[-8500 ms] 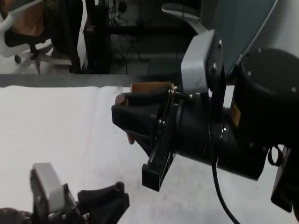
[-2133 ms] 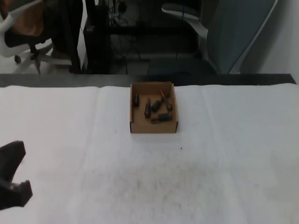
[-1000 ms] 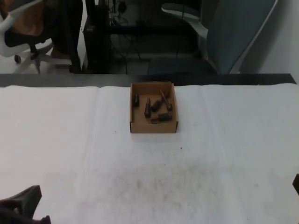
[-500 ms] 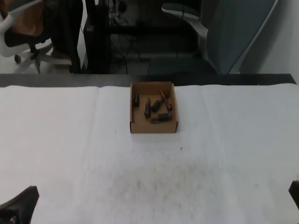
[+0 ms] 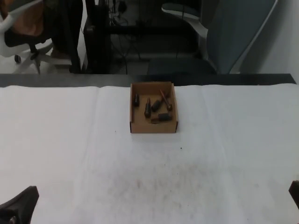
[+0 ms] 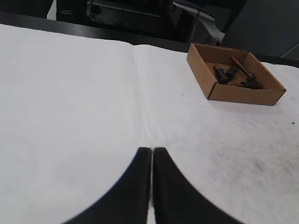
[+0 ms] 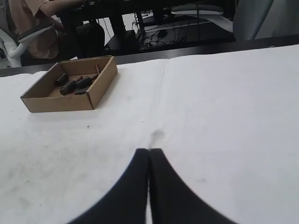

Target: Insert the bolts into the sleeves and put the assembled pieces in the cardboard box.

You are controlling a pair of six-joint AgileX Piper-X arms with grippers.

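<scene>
Several pieces point(image 5: 147, 108) lie in the box point(image 5: 153, 127), my left fingers point(image 6: 147, 161) and right fingers point(image 7: 145, 161) pressed together on nothing, well apart from it (job looks done).

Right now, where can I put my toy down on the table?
Bare cloth lies on both sides of the cardboard box, and from it back to the left hand and right hand. Inside the box is crowded with assembled pieces.

Inside the cardboard box point(image 5: 153, 127) the dark pieces point(image 5: 156, 105) overlap and are too small to count or to tell bolt from sleeve. Well short of the box, a dark arm part point(image 5: 18, 205) is cut off by the picture's edge
</scene>
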